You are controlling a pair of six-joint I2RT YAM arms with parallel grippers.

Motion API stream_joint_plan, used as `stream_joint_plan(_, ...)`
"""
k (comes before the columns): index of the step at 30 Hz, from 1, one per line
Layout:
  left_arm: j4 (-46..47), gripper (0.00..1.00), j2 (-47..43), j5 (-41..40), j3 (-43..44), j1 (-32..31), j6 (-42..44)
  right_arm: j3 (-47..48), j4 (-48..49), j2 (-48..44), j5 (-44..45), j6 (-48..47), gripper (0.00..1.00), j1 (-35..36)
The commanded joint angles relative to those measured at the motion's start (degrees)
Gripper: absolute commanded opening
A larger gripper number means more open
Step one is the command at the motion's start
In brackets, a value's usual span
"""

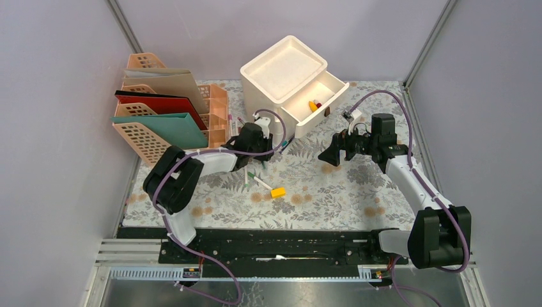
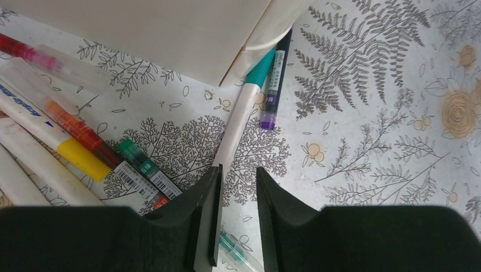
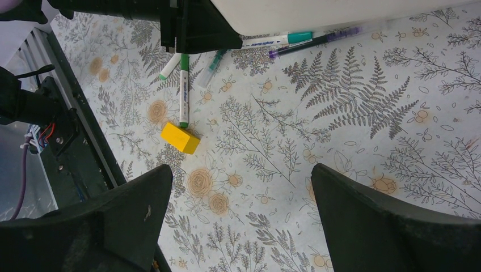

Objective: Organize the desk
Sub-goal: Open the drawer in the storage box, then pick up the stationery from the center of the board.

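Finds the left gripper (image 2: pixel 237 173) low over the desk (image 2: pixel 368 141), jaws standing only a slim gap apart. Sees one clear pen with teal inside (image 2: pixel 235 252) lying in that gap with cloth showing beside it; cannot tell whether the pads pinch it. Counts two pens just past the fingertips: a white pen with a teal cap (image 2: pixel 241 113), lower end at one fingertip, and a dark pen with a purple end (image 2: pixel 275 85) alongside, both running under the corner of the white drawer box (image 2: pixel 170 34). Notes a fan of more pens further left in that view, among them one yellow-banded marker (image 2: pixel 82 156), one orange-red pen (image 2: pixel 76 124) and one green-ended pen (image 2: pixel 133 152); cannot count the rest, too overlapped. Finds the right gripper (image 3: pixel 241 170) spread wide, holding nothing, hanging above bare cloth well apart from the left one. Counts five pens in its view, two near the box edge, plus one yellow block (image 3: pixel 180 139) just beside the end of a green-tipped marker (image 3: pixel 183 90). Shows, from above, the desk filling the space between the arm bases and the back wall, one drawer (image 1: pixel 329 86) of the box standing open with one yellow and one red thing inside, and one peach mesh file rack (image 1: pixel 150 144) at the back left holding three folders: a beige folder (image 1: pixel 169 83), a dark red folder (image 1: pixel 160 102), a teal folder (image 1: pixel 169 128).
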Motion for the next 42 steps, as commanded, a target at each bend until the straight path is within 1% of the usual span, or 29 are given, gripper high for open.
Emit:
stream_joint_plan(1, 3.03, 0.32, 1.92, -1.01, 2.58, -0.08, 0.9, 1.0, 1.6, -0.16, -1.65, 0.34, 0.99, -0.39)
stream_joint_plan(6, 1.8, 0.29, 3.36, -1.82, 3.53, -0.07, 0.75, 1.23, 1.61, -0.05, -1.83, 0.53, 0.99, -0.44)
stream_joint_plan(16, 1.49, 0.27, 4.53, -3.3, 2.93, -0.31, 0.93, 1.28, 1.65, 0.13, -1.94, 0.62, 0.99, -0.56)
stream_joint_plan(21, -0.23, 0.31, 4.8, -3.83, 2.89, -1.72, 2.04, 1.12, 1.64, 0.03, -2.03, 0.62, 0.99, -0.56)
stream_joint_plan(26, -2.44, 0.32, 5.05, -8.01, 2.65, -3.81, 2.71, 1.11, 1.66, -0.05, -2.02, 0.62, 0.99, -0.61)
stream_joint_plan(34, -7.62, 0.19, 5.76, -17.95, 4.11, -8.74, 5.12, 1.19, 1.68, -0.17, -2.2, 0.62, 1.0, -0.77)
stream_joint_plan(36, -8.52, 0.06, 5.78, -18.69, 4.12, -9.73, 5.37, 1.19, 1.63, -0.14, -2.28, 0.62, 0.99, -0.79)
stream_joint_plan(37, -9.02, 0.01, 5.75, -18.72, 4.1, -10.01, 5.3, 1.27, 1.59, -0.18, -2.36, 0.69, 0.99, -0.84)
stream_joint_plan(42, -9.27, 0.0, 2.91, -17.99, 2.89, -10.95, 3.53, 1.58, 1.63, -0.4, -3.56, 0.96, 0.99, -0.84)
